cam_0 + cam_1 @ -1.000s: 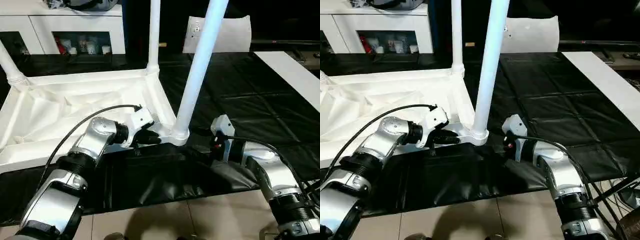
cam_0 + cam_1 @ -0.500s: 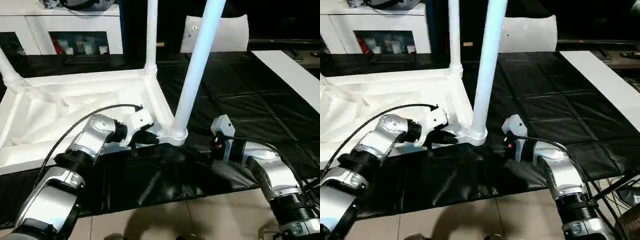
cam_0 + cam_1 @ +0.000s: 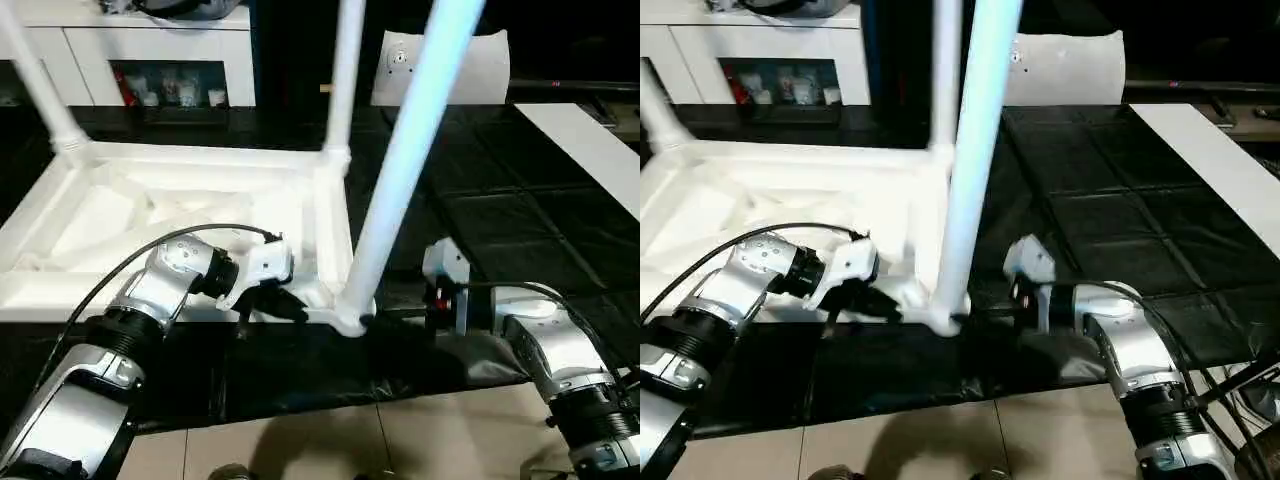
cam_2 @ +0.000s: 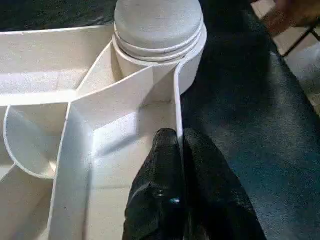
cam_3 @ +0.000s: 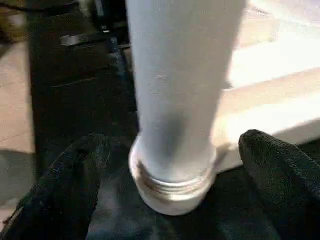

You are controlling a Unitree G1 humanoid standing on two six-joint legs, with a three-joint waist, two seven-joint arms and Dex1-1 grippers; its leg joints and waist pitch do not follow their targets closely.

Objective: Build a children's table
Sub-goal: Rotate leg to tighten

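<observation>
Both busy: left gripper (image 4: 175,145) pinches tabletop (image 3: 150,200) rim, right gripper (image 5: 170,165) gapes around leg (image 5: 180,90).

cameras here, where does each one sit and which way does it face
Eye views: on the head, looking forward and down at the upturned tabletop, over both silver forearms.
Left wrist view: along the left hand, shut on the tabletop's rim.
Right wrist view: between the open right hand's fingers, at the near leg.
Shared: every view shows that near leg's corner socket.

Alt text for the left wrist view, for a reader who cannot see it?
The left gripper, black fingers shut, pinches the thin upright side wall of the upturned white tabletop. Just beyond, a white leg stands in the round corner socket, with black sheeting alongside.
</observation>
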